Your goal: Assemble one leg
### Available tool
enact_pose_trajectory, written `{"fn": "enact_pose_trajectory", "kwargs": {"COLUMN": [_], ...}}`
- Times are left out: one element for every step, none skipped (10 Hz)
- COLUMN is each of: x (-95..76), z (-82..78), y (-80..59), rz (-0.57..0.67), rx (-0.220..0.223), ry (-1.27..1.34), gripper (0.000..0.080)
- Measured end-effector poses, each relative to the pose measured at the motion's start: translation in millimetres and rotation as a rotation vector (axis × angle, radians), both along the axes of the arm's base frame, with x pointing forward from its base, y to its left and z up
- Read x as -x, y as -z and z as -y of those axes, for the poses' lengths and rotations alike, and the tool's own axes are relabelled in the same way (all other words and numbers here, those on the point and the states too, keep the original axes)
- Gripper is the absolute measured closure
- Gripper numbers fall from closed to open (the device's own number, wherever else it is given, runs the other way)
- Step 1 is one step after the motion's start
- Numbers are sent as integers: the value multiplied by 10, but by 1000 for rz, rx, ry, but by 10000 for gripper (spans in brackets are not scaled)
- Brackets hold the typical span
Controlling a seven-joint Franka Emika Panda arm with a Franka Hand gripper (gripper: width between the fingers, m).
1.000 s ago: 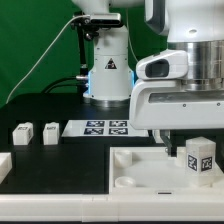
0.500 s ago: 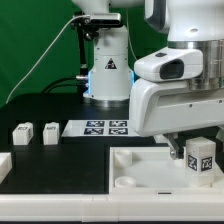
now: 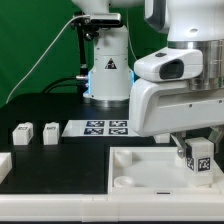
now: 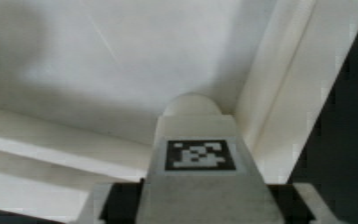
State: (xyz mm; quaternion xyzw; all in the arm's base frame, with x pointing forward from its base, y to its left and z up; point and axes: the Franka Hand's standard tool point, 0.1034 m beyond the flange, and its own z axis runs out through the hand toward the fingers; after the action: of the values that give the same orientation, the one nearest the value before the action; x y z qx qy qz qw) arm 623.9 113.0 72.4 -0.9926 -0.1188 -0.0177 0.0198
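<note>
Two-finger gripper clenched on a small white plastic leg block bearing a black-and-white tag, held over the large white tray-like tabletop piece at the exterior view's right; three similar blocks rest on the black desk.

The exterior view is looking low across the black table from the front, facing the white robot base, with the arm looming close. The wrist view is peering steeply down along the small white tagged block, very near. Both are sharing that block and the large white square tray-like piece.
</note>
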Motion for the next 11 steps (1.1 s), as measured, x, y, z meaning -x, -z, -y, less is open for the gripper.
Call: {"fn": "enact_pose_trajectory", "kwargs": {"x": [-2,-6,-4,-3,-4,-2,2,7,10,8,4], "z": [-2,-10,-25,-29,-28,-37,-43,-49,-60,-65,-66], "y": [0,5,7,8,8,9,14,17,20,22,21], "rz": [1,3,-3,-11,-22,-29,-43,-55,-61,-70,-77], "rx": [-3,-11,-23,-31,-47,-50,-62,-67,-68,-73,-82], "ry": [26,152,325,452,605,714,888,1025,1136,1284,1391], "gripper": [508,508,508,508,508,508,507,507,507,507,507]}}
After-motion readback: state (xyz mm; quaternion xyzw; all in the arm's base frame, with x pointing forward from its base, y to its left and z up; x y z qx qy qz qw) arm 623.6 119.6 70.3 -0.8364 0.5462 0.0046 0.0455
